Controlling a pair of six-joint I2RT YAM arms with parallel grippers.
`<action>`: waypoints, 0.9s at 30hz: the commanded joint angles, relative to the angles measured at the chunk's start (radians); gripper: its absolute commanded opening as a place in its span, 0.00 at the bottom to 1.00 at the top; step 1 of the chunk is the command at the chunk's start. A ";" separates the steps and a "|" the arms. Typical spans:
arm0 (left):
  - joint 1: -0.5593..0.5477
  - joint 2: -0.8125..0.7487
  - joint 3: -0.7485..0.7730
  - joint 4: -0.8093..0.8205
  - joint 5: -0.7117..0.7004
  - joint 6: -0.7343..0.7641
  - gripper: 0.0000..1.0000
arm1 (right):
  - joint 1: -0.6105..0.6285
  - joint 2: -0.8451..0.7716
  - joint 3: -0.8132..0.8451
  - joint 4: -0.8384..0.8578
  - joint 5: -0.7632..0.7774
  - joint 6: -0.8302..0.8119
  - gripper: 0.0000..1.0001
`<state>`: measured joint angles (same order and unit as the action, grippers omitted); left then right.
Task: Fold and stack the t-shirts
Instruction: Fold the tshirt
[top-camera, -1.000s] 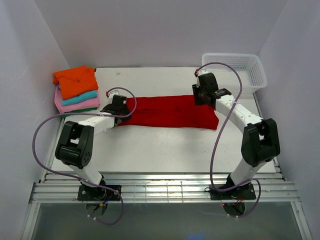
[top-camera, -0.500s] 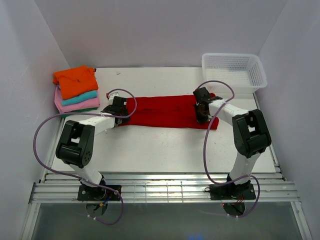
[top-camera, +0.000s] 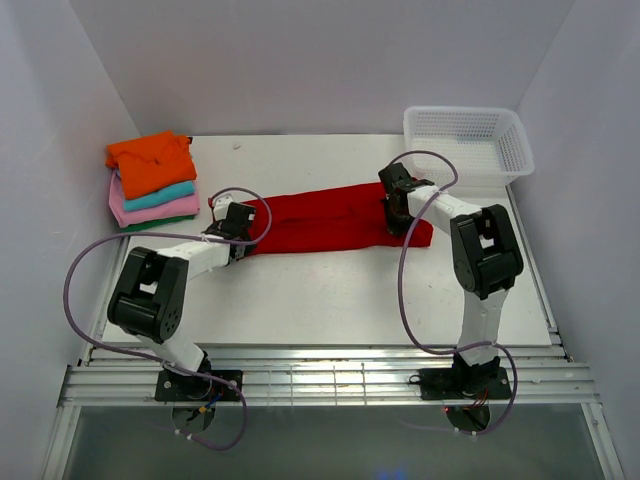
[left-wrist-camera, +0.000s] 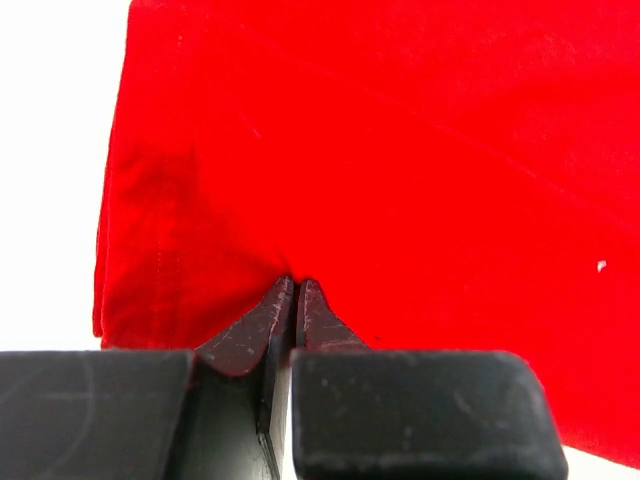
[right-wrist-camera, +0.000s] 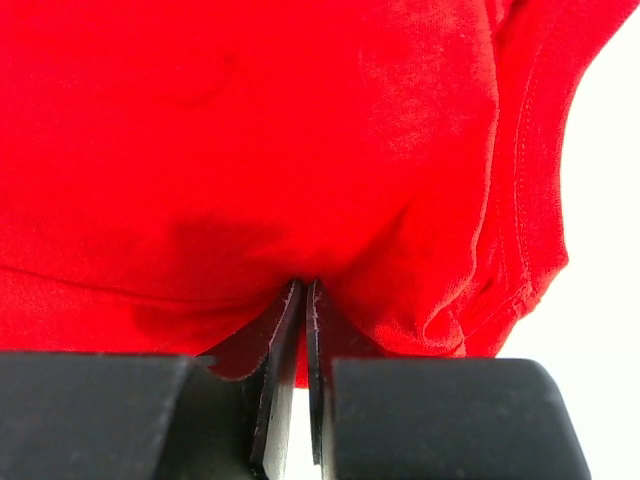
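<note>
Two pinches: L fingers (left-wrist-camera: 255, 325) closed on red tee (top-camera: 320, 222) left end, R fingers (right-wrist-camera: 265, 335) closed on right end. Tee lies as long strip mid-table (top-camera: 330, 300). Step: turn strip on table. Next: open both grippers, let go of ends.

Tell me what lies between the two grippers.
The red t-shirt lies stretched out between the left gripper and the right gripper, each shut on one end; the top view shows it.
</note>
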<state>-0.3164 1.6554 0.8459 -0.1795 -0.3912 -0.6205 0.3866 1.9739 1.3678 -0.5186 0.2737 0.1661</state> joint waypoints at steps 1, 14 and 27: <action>-0.027 -0.052 -0.105 -0.109 0.015 -0.070 0.13 | 0.003 0.111 0.034 -0.003 -0.037 -0.005 0.11; -0.130 -0.287 -0.346 -0.133 0.063 -0.283 0.07 | -0.009 0.384 0.447 -0.124 -0.051 -0.094 0.12; -0.533 -0.476 -0.496 -0.247 -0.003 -0.698 0.64 | -0.037 0.565 0.748 -0.121 -0.183 -0.134 0.28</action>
<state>-0.7448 1.1393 0.3897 -0.1993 -0.4419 -1.1770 0.3592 2.4523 2.1269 -0.6216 0.1787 0.0422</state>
